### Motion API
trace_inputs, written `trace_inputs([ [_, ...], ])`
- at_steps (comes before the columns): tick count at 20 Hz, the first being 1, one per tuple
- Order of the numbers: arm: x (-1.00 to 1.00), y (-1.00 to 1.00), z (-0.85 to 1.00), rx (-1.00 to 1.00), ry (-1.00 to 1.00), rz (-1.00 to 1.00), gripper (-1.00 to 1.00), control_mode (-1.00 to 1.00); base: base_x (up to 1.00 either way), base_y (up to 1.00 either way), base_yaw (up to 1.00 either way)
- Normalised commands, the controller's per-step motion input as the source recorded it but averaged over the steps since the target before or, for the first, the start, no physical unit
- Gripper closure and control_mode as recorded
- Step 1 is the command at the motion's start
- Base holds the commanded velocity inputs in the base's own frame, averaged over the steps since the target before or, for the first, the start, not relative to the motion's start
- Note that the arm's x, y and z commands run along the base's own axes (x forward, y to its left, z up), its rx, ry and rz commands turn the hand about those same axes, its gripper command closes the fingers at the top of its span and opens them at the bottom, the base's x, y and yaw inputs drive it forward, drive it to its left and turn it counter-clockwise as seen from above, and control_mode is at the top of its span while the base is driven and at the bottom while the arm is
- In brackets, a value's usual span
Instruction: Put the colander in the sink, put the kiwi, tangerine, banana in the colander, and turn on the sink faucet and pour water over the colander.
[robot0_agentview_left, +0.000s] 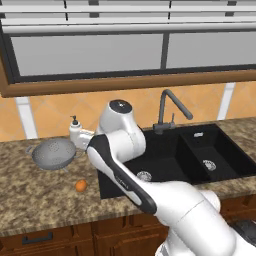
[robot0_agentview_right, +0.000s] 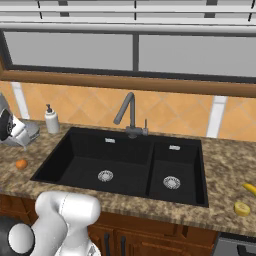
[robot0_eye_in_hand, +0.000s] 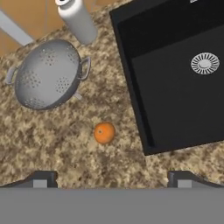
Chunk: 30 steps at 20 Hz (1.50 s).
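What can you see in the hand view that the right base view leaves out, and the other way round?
The hand view alone has the colander, lying on the counter beside the soap dispenser, with the open gripper at the view's bottom edge. The right base view alone has the sink faucet, the smaller basin, and off to the right the banana and a small yellowish fruit. Both share the tangerine, the soap dispenser, the granite counter and the sink's large basin with its silver drain.
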Motion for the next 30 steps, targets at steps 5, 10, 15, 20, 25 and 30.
trace_inputs([
  [5,0.69,0.57,-0.34,0.0,0.03,-0.1,-1.0,-1.0,0.0,0.0,0.0],
  [10,0.54,0.42,-0.52,0.0,0.14,-0.08,-1.0,-1.0,0.0,0.0,0.0],
  [15,0.55,0.22,-0.28,0.01,0.29,0.0,-1.0,-1.0,0.0,0.0,0.0],
  [20,0.45,0.28,-0.29,-0.02,0.02,0.0,-1.0,-1.0,0.0,0.0,0.0],
  [25,0.32,0.32,-0.31,-0.02,-0.04,-0.03,-1.0,-1.0,0.0,0.0,0.0],
  [30,0.27,0.16,-0.28,0.0,-0.01,-0.04,-1.0,-1.0,0.0,0.0,0.0],
])
